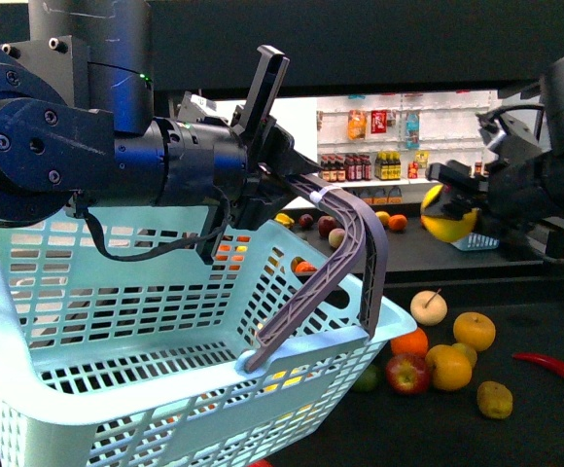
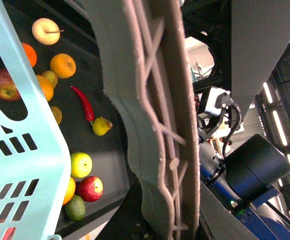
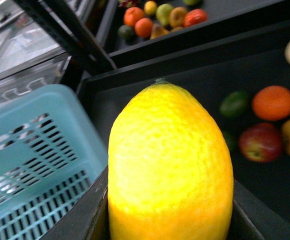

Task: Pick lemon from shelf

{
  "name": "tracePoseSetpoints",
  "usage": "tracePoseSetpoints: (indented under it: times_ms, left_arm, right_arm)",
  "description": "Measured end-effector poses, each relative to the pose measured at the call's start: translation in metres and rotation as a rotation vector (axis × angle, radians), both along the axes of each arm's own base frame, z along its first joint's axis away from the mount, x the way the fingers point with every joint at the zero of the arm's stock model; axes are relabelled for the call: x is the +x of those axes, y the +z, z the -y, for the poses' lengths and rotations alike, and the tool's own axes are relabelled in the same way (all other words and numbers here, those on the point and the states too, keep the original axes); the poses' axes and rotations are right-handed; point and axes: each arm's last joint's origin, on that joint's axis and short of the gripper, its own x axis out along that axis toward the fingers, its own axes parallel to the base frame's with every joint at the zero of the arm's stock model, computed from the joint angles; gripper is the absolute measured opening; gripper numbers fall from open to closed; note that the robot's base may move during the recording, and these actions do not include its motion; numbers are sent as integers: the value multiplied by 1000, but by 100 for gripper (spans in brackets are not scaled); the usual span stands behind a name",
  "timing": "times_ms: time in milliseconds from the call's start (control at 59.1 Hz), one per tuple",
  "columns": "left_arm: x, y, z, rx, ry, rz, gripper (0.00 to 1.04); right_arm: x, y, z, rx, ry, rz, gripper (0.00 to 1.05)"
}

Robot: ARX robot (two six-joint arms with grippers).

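**Lemon gripped, basket next**

Basket (image 1: 117,292) nearest; left gripper (image 1: 297,183) fingers clamped on its handle (image 1: 345,253). Right gripper (image 1: 454,209) fingers clamped on lemon (image 1: 442,226) at 3 o'clock, off the shelf (image 1: 535,311). Suggest: swing toward 9 o'clock, clear handle, release low.

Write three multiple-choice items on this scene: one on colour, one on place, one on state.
1. The basket is: A light blue; B red; C black.
2. The lemon is: A in the basket; B in the right gripper; C in the left gripper.
3. The left gripper is: A open; B shut on the basket's handle; C shut on the lemon.
Answers: 1 A, its slatted walls are pale blue. 2 B, it fills the right wrist view, clamped. 3 B, the raised handle runs out of its grip.
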Motion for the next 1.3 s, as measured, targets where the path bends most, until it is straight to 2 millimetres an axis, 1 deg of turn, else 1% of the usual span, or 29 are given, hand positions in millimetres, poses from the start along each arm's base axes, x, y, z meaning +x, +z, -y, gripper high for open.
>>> tracePoseSetpoints:
  times_ms: [85, 152, 338, 457, 524, 592, 643, 727, 778, 812, 880, 897, 930, 981, 998, 1083, 1116, 1167, 1218, 1269, 1286, 1303]
  left_arm:
    - [0, 0, 0, 0, 0, 0, 11]
    - [0, 0, 0, 0, 0, 0, 11]
    - [0, 0, 0, 1, 3, 0, 11]
    - [0, 0, 0, 0, 3, 0, 11]
    - [0, 0, 0, 0, 3, 0, 11]
    - [0, 0, 0, 0, 3, 0, 11]
    - [0, 0, 0, 0, 3, 0, 11]
    - [0, 0, 0, 0, 3, 0, 11]
    - [0, 0, 0, 0, 3, 0, 11]
    - [0, 0, 0, 0, 4, 0, 11]
    - [0, 0, 0, 0, 3, -1, 11]
    - [0, 0, 0, -1, 3, -3, 11]
    - [0, 0, 0, -1, 4, -3, 11]
    - [0, 0, 0, 0, 5, -1, 11]
    - [0, 0, 0, 1, 4, 0, 11]
    - [0, 0, 0, 0, 6, -1, 11]
    - [0, 0, 0, 0, 7, -1, 11]
    - [0, 0, 0, 1, 6, 0, 11]
    - [0, 0, 0, 0, 4, 0, 11]
    - [0, 0, 0, 0, 3, -1, 11]
    - [0, 0, 0, -1, 3, -2, 11]
    - [0, 0, 0, -2, 3, -3, 11]
  right_arm:
    - [-2, 1, -24, 44, 45, -15, 45]
    - [-3, -1, -38, 64, 69, -28, 45]
    - [-4, -10, -62, 104, 99, -64, 45]
    - [-3, -22, -75, 108, 107, -93, 45]
    - [-2, -38, -87, 106, 115, -127, 45]
    - [-2, -49, -96, 99, 132, -151, 46]
    - [-3, -52, -101, 97, 142, -157, 57]
    - [-3, -51, -102, 97, 143, -149, 69]
    - [-2, -49, -100, 88, 123, -140, 79]
    - [-2, -49, -97, 77, 108, -134, 84]
    - [0, -43, -87, 1, 48, -93, 97]
    - [1, -39, -81, -32, 18, -70, 99]
    - [0, -30, -71, -78, -18, -36, 97]
    - [-8, -6, -53, -154, -69, 35, 97]
    - [-14, 6, -45, -188, -91, 79, 97]
    - [-36, 36, -29, -266, -132, 189, 97]
    - [-52, 50, -22, -318, -155, 243, 97]
    - [-70, 60, -18, -364, -171, 295, 97]
    - [-100, 68, -13, -417, -180, 343, 97]
    - [-126, 67, -9, -452, -192, 368, 97]
    - [-136, 66, -7, -459, -196, 373, 97]
    - [-153, 62, -5, -470, -201, 370, 97]
